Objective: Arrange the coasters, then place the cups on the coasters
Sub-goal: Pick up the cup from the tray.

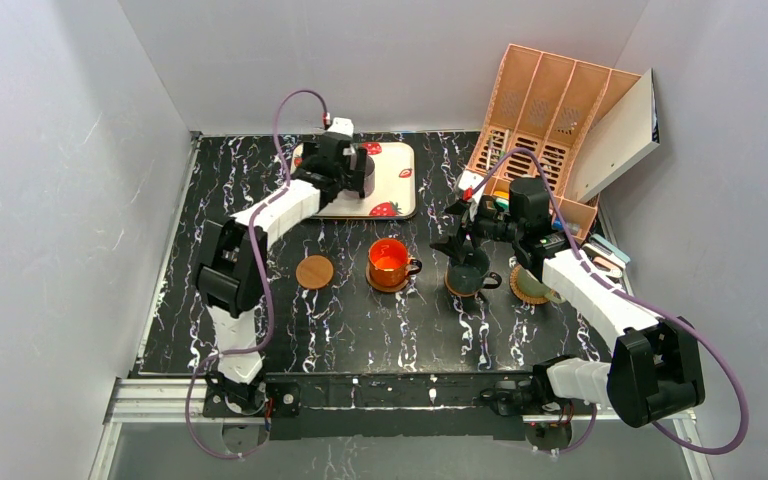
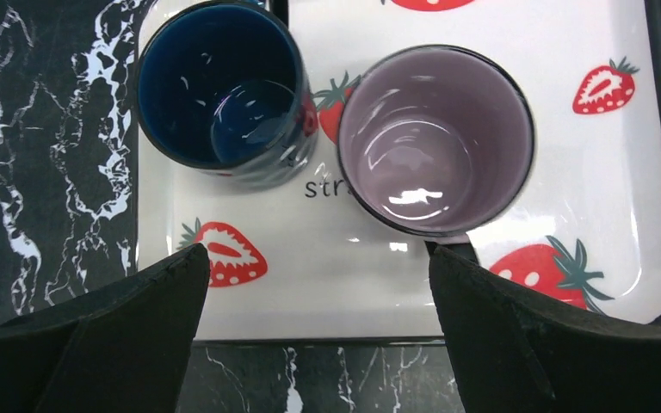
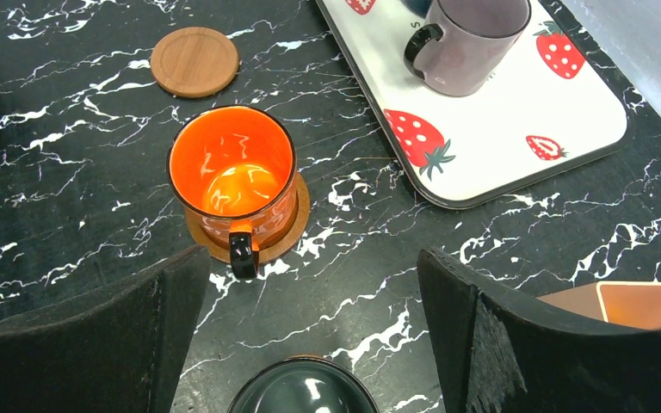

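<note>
On the strawberry tray (image 2: 585,198) stand a navy cup (image 2: 215,90) and a mauve cup (image 2: 435,138). My left gripper (image 2: 314,258) hovers open just in front of them, its right finger close to the mauve cup's rim. An orange-red cup (image 3: 234,172) sits on a coaster (image 3: 297,225), and a bare coaster (image 3: 194,60) lies to its left. A dark grey-green cup (image 1: 470,273) rests on another coaster, with my right gripper (image 3: 310,258) open above it. A pale green cup (image 1: 532,284) on a coaster is partly hidden by the right arm.
An orange slotted file rack (image 1: 545,105) leans at the back right with a white board (image 1: 615,125) against it. Small items (image 1: 605,258) lie by the right edge. The black marble table (image 1: 360,330) is walled on three sides.
</note>
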